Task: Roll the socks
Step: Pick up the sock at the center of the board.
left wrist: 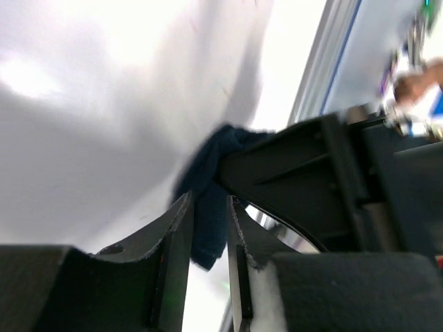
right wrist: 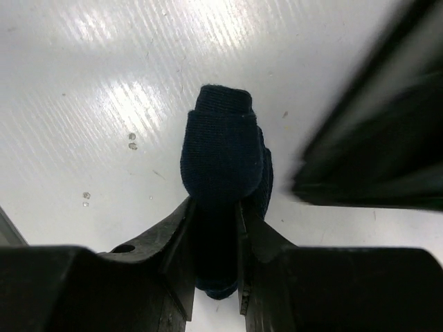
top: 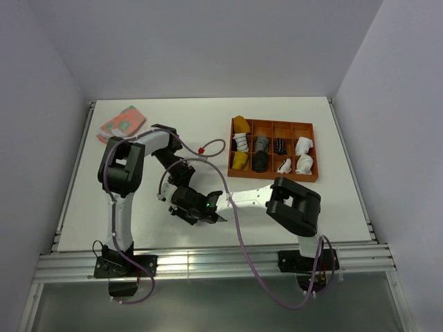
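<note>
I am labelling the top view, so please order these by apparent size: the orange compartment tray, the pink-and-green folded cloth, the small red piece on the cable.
1. Orange compartment tray, clearly largest.
2. Pink-and-green folded cloth.
3. Small red piece on the cable, smallest; it may hang nearer the camera, yet the order holds.

The lower end of the navy sock (right wrist: 223, 155) shows below the grip of the right end effector (right wrist: 216, 235), beside a blurred dark shape (right wrist: 374, 131) cut off by the picture's edge. The left wrist view shows the sock blurred, its end visible between the fingers of the left end effector (left wrist: 208, 228). From above it cannot be made out.
</note>
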Robot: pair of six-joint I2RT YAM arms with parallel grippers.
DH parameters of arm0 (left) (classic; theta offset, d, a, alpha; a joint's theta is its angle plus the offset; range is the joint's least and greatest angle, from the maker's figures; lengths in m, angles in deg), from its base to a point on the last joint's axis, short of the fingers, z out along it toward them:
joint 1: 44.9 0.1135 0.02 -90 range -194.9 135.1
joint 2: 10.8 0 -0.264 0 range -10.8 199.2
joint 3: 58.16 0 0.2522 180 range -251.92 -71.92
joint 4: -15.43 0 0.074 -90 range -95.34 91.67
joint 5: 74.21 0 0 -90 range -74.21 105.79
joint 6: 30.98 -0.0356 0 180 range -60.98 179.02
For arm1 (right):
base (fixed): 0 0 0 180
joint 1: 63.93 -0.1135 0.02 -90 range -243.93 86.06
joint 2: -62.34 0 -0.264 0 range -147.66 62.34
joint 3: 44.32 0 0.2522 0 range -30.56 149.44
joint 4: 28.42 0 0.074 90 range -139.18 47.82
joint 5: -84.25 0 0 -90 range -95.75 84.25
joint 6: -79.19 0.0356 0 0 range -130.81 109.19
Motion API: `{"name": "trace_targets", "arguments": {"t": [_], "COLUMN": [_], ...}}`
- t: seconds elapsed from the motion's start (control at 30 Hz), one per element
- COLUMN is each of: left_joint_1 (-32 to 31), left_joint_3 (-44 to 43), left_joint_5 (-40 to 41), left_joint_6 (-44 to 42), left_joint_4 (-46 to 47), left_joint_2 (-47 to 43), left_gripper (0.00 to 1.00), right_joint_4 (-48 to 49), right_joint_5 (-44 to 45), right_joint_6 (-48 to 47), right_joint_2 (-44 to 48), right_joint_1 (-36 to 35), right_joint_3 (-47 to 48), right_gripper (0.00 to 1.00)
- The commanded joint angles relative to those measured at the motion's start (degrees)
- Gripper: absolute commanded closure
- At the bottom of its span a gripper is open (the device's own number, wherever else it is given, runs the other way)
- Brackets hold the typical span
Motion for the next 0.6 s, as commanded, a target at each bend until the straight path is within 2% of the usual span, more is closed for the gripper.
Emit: {"name": "trace_targets", "arguments": {"t": [0.0, 0.23, 0.43, 0.57], "left_joint_1": [3.1, 13.7, 20.5, 23.2], "left_joint_3": [-5.4, -10.4, -7.7, -4.4], "left_joint_5": [-6.1, -11.8, -12.3, -11.6], "left_joint_6": [2.3, 10.7, 17.9, 18.8], "left_joint_4": [0.9, 5.1, 12.9, 15.7], "left_joint_2": [-4.7, -7.5, -14.6, -19.4], "left_gripper": [0.68, 0.7, 0.72, 0.73], "right_joint_4": [-2.8, -1.4, 0.7, 0.4], "right_joint_5": [-3.9, -5.0, -6.7, -6.9], "right_joint_6": [2.6, 6.9, 11.4, 13.5], "right_joint_2": [-1.3, 0.4, 5.5, 8.8], "right_joint_1": [1.3, 3.3, 7.3, 10.2], "right_joint_3": [-2.7, -4.1, -6.3, -6.2], "right_gripper": [1.0, 1.0, 1.0, 1.0]}}
